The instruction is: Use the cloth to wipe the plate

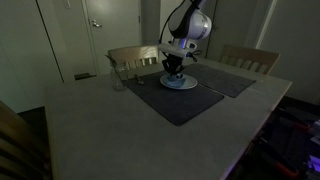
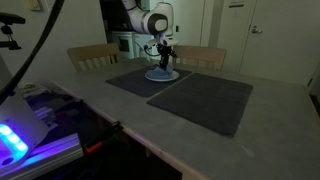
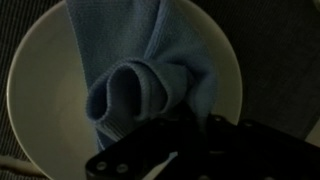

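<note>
Wiping step: you look to be in the wipe itself, with the light-blue cloth point(image 3: 140, 85) pressed down on the white plate point(image 3: 40, 85).
Jaws: closed tight, pinching a bunched fold of the cloth; in the wrist view the fabric spreads from them across the plate's middle toward its far rim.
Plate position: it sits on a dark placemat point(image 1: 175, 100) toward the far side of the surface point(image 1: 90, 130), directly under the arm point(image 1: 188, 25) in both exterior views.
Next move: to my eye, you should sweep the cloth over the bare white areas on either side, pressing lightly so the plate does not slide on the mat.
Around: a second placemat point(image 1: 232, 78) lies just beside the first. Two wooden chairs point(image 1: 133, 56) stand behind the surface. A small clear item point(image 1: 118, 80), perhaps a glass, stands off the mat's corner.
In the way: nothing sits between the jaws and the plate. The small object on the mat, between the clear item and the plate, is the nearest thing to mind on a wide stroke.
</note>
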